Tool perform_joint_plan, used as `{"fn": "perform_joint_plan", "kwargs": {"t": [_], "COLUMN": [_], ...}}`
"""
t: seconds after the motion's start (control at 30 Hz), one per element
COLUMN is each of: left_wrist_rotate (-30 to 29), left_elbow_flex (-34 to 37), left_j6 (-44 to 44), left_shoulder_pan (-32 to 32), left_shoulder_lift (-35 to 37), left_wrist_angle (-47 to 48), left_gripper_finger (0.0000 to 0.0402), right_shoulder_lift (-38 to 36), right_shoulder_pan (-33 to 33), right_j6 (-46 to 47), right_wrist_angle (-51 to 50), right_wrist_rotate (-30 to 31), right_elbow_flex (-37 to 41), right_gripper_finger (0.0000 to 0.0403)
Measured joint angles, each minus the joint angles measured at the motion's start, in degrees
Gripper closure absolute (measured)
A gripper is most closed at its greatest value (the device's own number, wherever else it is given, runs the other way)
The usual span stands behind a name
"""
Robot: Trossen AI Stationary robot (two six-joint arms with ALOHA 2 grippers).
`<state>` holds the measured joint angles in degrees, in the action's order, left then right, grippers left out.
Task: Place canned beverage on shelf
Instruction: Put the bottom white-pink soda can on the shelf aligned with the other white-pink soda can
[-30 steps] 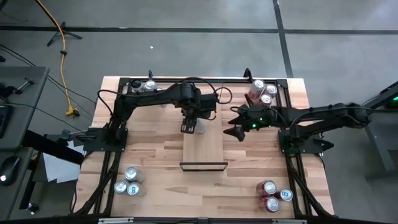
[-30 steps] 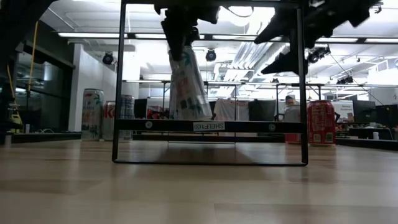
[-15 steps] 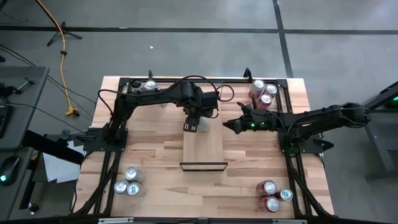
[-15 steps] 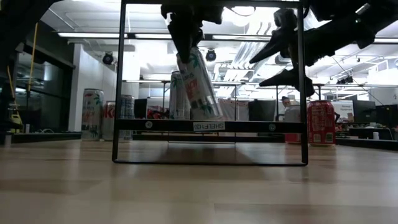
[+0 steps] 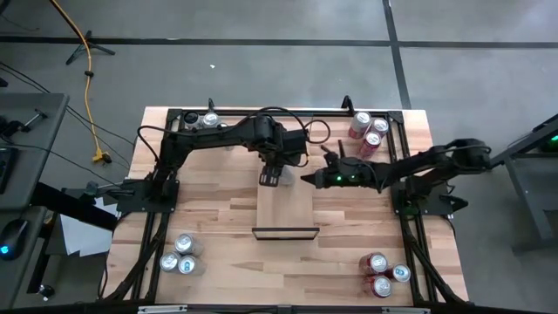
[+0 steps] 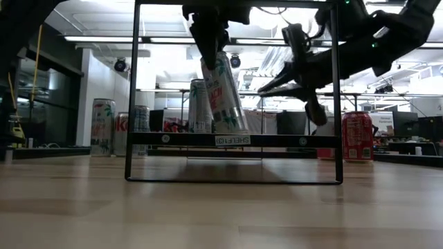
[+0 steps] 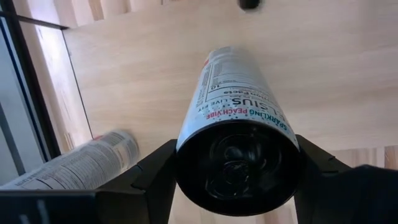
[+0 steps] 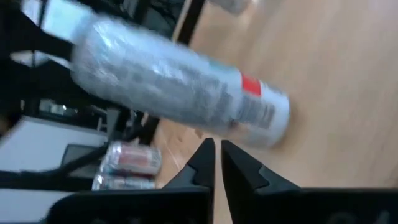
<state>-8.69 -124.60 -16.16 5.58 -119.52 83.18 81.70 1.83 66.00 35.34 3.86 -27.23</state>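
My left gripper hangs over the far end of the pale wooden shelf, shut on a tall white canned beverage that leans under it. The can's lower end is down at the shelf's level; whether it rests there I cannot tell. A second white can stands upright just behind it. My right gripper is shut and empty, its fingers pointing level at the leaning can from the table's right, a short way off. My left gripper pinches the can's top end between its two fingers, one on each side of the can's wall just below the rim. The fingers come from above, pointing steeply down. The can hangs tilted below them, its lower end toward the shelf.
Red cans stand at the far right corner, silver ones at the far left, more cans at the near left and near right. A black rail frame borders the table. The shelf's black edge bar faces the near side.
My right gripper has come down and toward the table's left, close to the held can, rolling as it went, and its fingers have shut on nothing. The can in my left gripper leans more than before, uncovering the upright can behind it.
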Motion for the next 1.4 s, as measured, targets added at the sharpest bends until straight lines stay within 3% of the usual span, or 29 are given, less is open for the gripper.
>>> {"fn": "perform_joint_plan", "kwargs": {"t": [0.3,1.4], "left_wrist_rotate": [0.0,-1.0], "left_elbow_flex": [0.0,0.0], "left_j6": [0.0,0.5], "left_shoulder_pan": [0.0,0.0], "left_shoulder_lift": [0.0,0.1], "left_wrist_angle": [-3.5,-4.7], "left_gripper_finger": [0.0208,0.0187], "right_shoulder_lift": [7.0,7.2], "right_shoulder_pan": [-1.1,0.5], "right_j6": [-1.6,-3.5], "right_wrist_angle": [0.1,-0.4], "right_wrist_rotate": [-0.4,-0.7], "right_elbow_flex": [-5.0,-5.4], "right_gripper_finger": [0.0401,0.0403]}}
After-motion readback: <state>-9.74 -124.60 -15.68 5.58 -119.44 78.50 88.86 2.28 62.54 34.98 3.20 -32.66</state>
